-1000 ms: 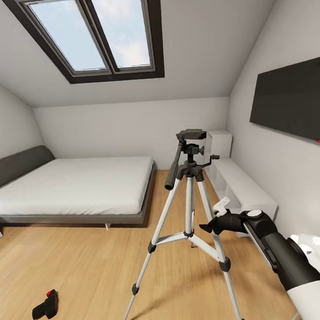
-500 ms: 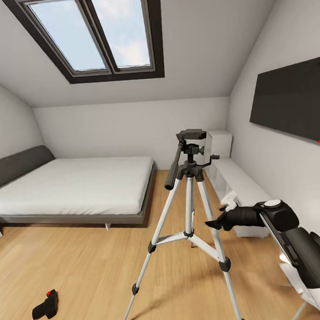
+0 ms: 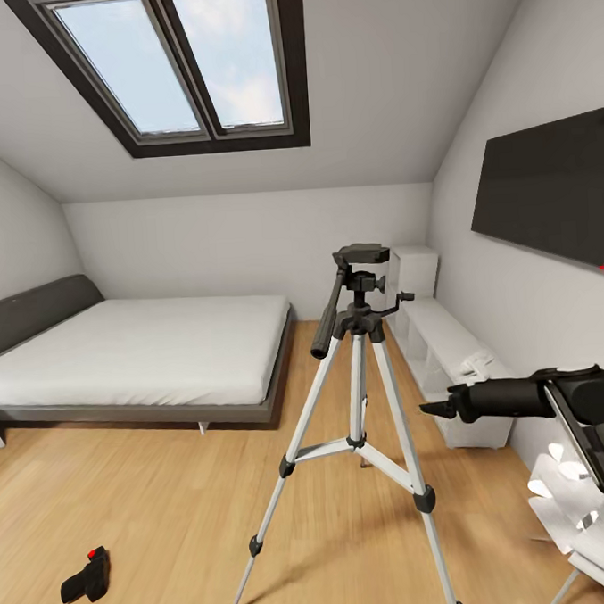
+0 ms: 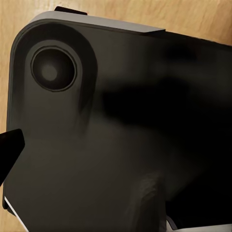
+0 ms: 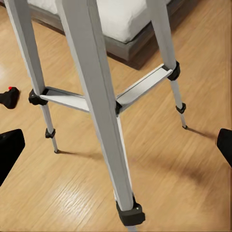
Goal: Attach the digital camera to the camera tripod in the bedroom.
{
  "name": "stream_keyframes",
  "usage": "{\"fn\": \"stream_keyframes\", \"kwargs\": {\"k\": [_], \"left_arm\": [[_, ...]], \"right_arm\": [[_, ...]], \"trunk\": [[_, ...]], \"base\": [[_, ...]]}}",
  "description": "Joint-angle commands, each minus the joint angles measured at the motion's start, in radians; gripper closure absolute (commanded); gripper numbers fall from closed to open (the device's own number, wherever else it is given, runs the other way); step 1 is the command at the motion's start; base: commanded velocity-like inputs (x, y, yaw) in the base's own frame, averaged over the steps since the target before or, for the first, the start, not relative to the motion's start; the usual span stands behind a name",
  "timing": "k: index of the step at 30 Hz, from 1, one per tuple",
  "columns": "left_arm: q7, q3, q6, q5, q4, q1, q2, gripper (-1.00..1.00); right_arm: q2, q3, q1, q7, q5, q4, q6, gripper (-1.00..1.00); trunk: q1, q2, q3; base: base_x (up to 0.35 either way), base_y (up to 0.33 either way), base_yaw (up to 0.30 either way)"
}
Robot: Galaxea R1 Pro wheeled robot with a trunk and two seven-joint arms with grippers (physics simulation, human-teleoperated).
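Head view: attic bedroom, skylight [image 3: 180, 64] overhead, bed [image 3: 135, 357] along the far left, wall TV [image 3: 550, 188] on the right. The camera tripod [image 3: 362, 406] stands upright mid-floor on three spread silver legs; its dark grey head plate is bare on top, and the black pan handle slopes down toward the bed side. The digital camera [image 3: 85, 576] lies on the wood floor [image 3: 170, 489] at the near left, well apart from the tripod's feet, red button visible at its upper end, its long axis running roughly near-left to far-right. The right gripper [image 3: 436, 409] is raised at the right of the tripod, level with the upper legs and pointing toward them, touching nothing. Right wrist view: the dark fingertips [image 5: 10, 150] sit far out at opposite edges of the frame, so the jaws are spread wide with nothing between them; the tripod's legs and cross braces lie ahead, and the camera [image 5: 8, 96] is a small dark shape with a red dot beyond the legs. Left wrist view: the lens looks onto a dark rounded housing [image 4: 116, 130], apparently the robot's own body, over wood floor; only one fingertip edge shows, so I cannot tell the left gripper's opening. Judgement: pickup not yet done. The camera lies low and left, across the tripod from the right gripper; the left arm is probably the nearer one.
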Motion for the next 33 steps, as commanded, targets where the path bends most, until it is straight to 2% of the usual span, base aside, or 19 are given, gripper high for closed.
{"fn": "stream_keyframes", "kwargs": {"k": [1,4,9,14,18,19,23,27,30,31,33], "left_arm": [[0.0,0.004,-0.002,0.005,-0.001,0.0,0.0,-1.0],[0.0,0.004,-0.002,0.006,-0.001,0.0,0.0,-1.0],[0.0,0.004,-0.002,0.006,-0.001,0.0,0.0,-1.0],[0.0,0.004,-0.002,0.007,-0.001,0.0,0.0,-1.0],[0.0,0.004,-0.002,0.007,-0.001,0.0,0.0,-1.0],[0.0,0.004,-0.002,0.007,-0.001,0.0,0.0,-1.0],[0.0,0.004,-0.002,0.007,-0.001,0.0,0.001,-1.0],[0.001,0.005,-0.003,0.007,-0.001,0.0,0.001,-1.0],[0.001,0.005,-0.003,0.007,-0.001,0.0,0.001,-1.0],[0.001,0.005,-0.003,0.007,-0.001,0.0,0.001,-1.0],[0.001,0.005,-0.002,0.007,-0.001,0.0,0.001,-1.0]], "right_arm": [[-0.004,-0.003,-0.001,0.012,0.01,-0.001,0.005,-1.0],[-0.018,-0.008,0.0,0.015,0.01,-0.001,0.005,-1.0],[-0.026,-0.01,0.009,0.016,0.022,0.003,0.005,-1.0],[-0.027,-0.011,0.051,0.016,0.067,0.011,0.005,-1.0],[-0.027,-0.013,0.115,0.015,0.105,0.038,0.005,-1.0],[-0.027,-0.015,0.158,0.014,0.122,0.065,-0.003,-1.0],[-0.026,-0.02,0.252,0.01,0.15,0.148,-0.044,-1.0],[-0.026,-0.024,0.337,0.002,0.168,0.279,-0.132,-1.0],[-0.025,-0.025,0.384,-0.012,0.175,0.422,-0.224,-1.0],[-0.024,-0.026,0.404,-0.029,0.177,0.541,-0.294,-1.0],[-0.022,-0.028,0.417,-0.06,0.179,0.675,-0.373,-1.0]], "trunk": [[0.0,-0.001,-0.001],[0.0,-0.001,-0.001],[0.0,-0.001,-0.001],[0.0,-0.001,-0.001],[0.0,-0.001,-0.001],[0.0,-0.001,-0.001],[0.0,-0.001,-0.001],[0.0,-0.001,-0.001],[0.0,-0.001,-0.001],[0.0,-0.001,-0.001],[0.0,-0.001,-0.001]], "base": [[0.0,0.0,0.0],[0.0,0.0,0.0],[0.0,0.0,0.0],[0.0,0.0,0.0],[0.0,0.0,0.0],[0.0,0.0,0.0],[0.0,0.0,0.0],[0.0,0.0,0.0],[0.0,0.0,0.0],[0.0,0.0,0.0],[0.0,0.0,0.0]]}}
